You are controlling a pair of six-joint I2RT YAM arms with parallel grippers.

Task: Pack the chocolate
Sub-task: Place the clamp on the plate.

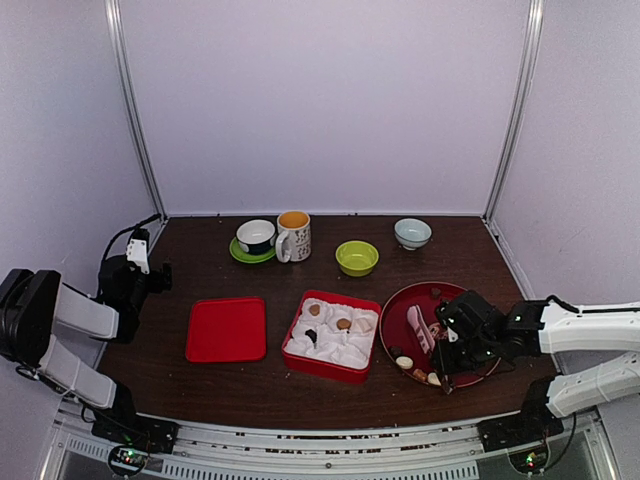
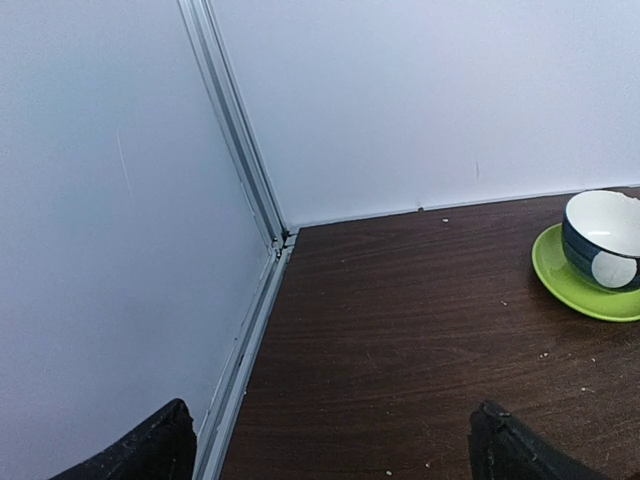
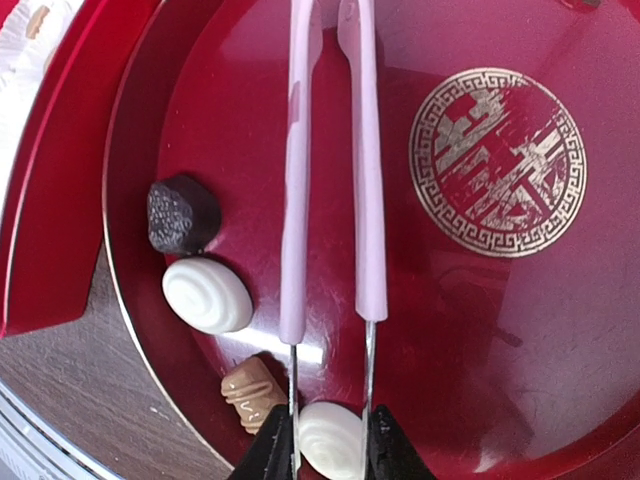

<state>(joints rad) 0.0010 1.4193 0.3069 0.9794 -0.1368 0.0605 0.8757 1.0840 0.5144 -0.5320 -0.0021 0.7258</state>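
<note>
Closest to the right wrist camera, the right gripper (image 3: 330, 448) is seen at the bottom edge. Its dark fingertips (image 3: 268, 450) are set tight on either side of a cream-white chocolate (image 3: 330, 436); whether that piece is actually pinched cannot be told.

A dark wood-grain table (image 1: 250, 385) is enclosed by pale lilac walls (image 1: 320, 100) with aluminium corner posts.

The right wrist view shows the gold emblem on the red plate (image 3: 560, 330), the swirl on a second white piece, and the pink tongs (image 3: 295, 200) laid down the frame's middle. The left wrist view shows the left gripper (image 2: 332, 435), which is spread wide and empty above bare wood in the rear corner.

Four chocolates are counted at the plate's lower left: one dark, two cream-white, one caramel. In the top view at least three more are seen in the white paper of one red box (image 1: 325, 368), at lower centre. One red lid (image 1: 227, 329), one mug (image 1: 294, 237), one cup (image 1: 256, 236) on one green saucer (image 1: 240, 254), one green bowl (image 1: 357, 258) and one pale bowl (image 1: 412, 233) are also counted.
</note>
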